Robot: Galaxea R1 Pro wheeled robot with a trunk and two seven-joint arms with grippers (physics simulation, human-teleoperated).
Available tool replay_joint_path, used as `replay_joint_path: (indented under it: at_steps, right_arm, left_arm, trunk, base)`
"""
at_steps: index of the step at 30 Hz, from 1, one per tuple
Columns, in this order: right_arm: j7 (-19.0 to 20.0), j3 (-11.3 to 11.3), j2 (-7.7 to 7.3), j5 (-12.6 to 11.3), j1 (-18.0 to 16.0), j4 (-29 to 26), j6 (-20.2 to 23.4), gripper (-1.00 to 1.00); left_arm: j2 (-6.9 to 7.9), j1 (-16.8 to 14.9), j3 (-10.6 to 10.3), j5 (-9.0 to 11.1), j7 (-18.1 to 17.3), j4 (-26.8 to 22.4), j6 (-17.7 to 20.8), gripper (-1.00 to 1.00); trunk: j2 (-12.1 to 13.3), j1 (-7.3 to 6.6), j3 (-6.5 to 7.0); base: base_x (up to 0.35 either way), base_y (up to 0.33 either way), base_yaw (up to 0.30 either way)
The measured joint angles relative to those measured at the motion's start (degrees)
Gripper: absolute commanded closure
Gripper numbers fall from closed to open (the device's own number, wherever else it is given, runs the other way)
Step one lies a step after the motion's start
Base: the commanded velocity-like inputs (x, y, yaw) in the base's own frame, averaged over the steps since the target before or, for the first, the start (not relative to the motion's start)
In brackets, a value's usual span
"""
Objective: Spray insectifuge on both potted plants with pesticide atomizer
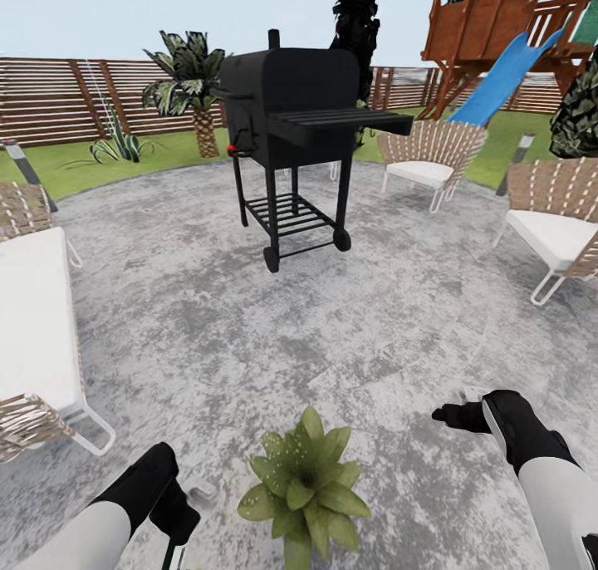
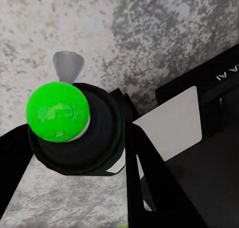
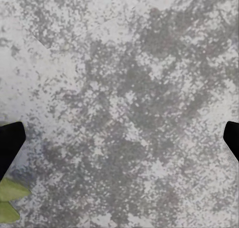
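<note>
The left gripper (image 2: 74, 138) is clamped on the pesticide atomizer (image 2: 59, 112) — probably light, rigid and slick, best held at the body. A potted plant (image 1: 306, 487) sits at six o'clock. The right gripper (image 1: 462, 414) is spread wide, holding nothing.

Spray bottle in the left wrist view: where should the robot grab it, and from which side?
Hold the pesticide atomizer by its round dark body, just under the bright green cap, coming from both sides, as the left end effector seems to have it. The round body fits between the fingers, and the pale grey spray head is left free.
</note>
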Motion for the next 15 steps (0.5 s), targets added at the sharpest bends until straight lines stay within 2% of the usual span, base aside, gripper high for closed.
replay_joint_path:
  at_steps: [8,15]
  right_arm:
    - [0.01,0.0,0.0,0.01,0.0,0.0,-0.01,-1.0]
    - [0.01,-0.02,-0.02,-0.01,0.01,-0.04,0.03,-1.0]
  left_arm:
    - [-0.02,0.0,-0.16,-0.06,0.04,0.05,-0.01,1.0]
    - [-0.03,-0.01,-0.27,-0.23,0.05,0.11,-0.02,1.0]
  trunk:
    - [0.0,0.01,-0.28]
    - [0.0,0.01,-0.31]
  base:
    - [0.01,-0.014,0.197]
    - [0.0,-0.25,0.017]
